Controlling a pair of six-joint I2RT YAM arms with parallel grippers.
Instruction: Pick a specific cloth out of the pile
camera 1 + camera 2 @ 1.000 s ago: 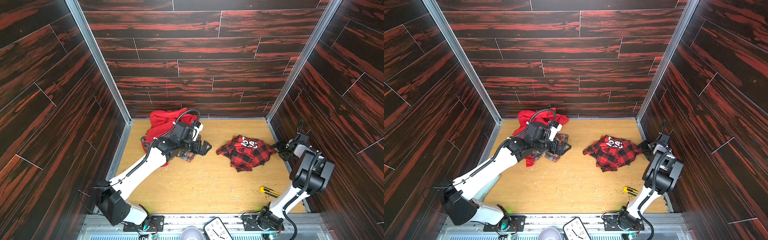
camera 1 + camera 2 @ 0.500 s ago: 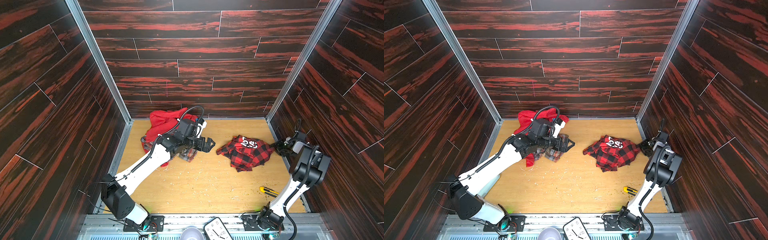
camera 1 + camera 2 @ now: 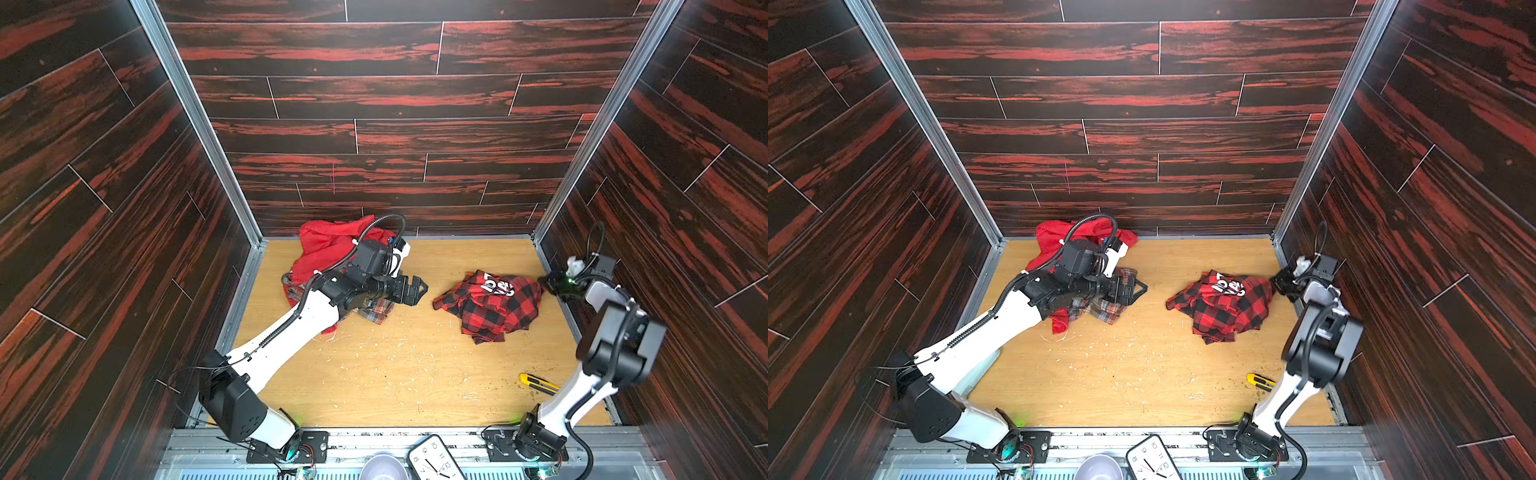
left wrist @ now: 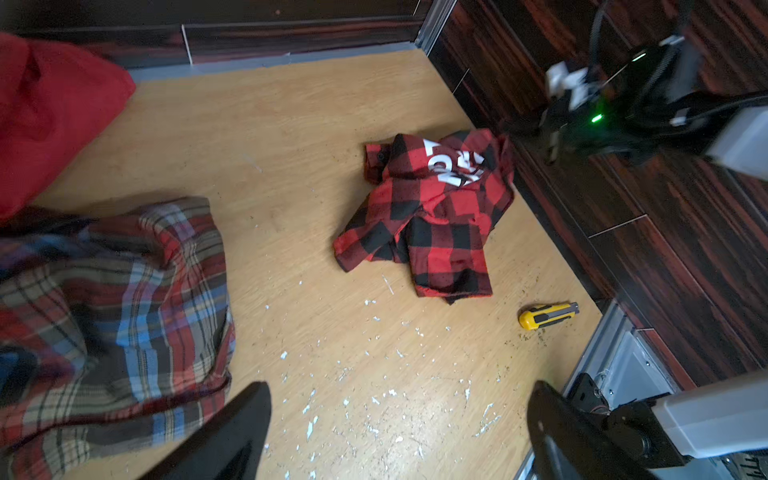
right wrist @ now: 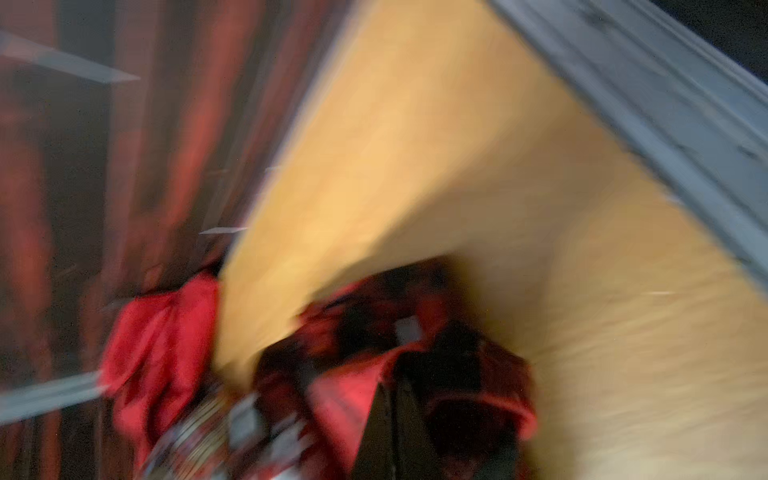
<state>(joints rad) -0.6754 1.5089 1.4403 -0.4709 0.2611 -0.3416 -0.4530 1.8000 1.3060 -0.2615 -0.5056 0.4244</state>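
The cloth [image 3: 490, 305] [image 3: 1223, 305] [image 4: 432, 212], red-and-black check with white lettering, lies crumpled on the wooden floor, right of the middle. The pile [image 3: 328, 249] [image 3: 1059, 241] sits at the back left: plain red fabric [image 4: 45, 116] with a muted plaid shirt [image 3: 1104, 309] [image 4: 116, 299]. My left gripper [image 3: 417, 291] [image 3: 1138, 291] [image 4: 395, 432] hovers open and empty between pile and cloth, pointing at the cloth. My right gripper [image 3: 548, 284] [image 3: 1279, 282] [image 5: 392, 415] is shut at the cloth's right edge by the wall; it holds that edge between the fingers.
A yellow utility knife [image 3: 538, 383] [image 3: 1260, 381] [image 4: 547, 315] lies on the floor near the right arm's base. White flakes are scattered over the middle of the floor [image 3: 395, 357]. Dark walls close in three sides. A clock [image 3: 432, 459] and a bowl [image 3: 382, 467] sit at the front rail.
The right gripper's jaws have closed on the cloth's right edge and its arm has shifted. The left gripper has barely moved, still open.
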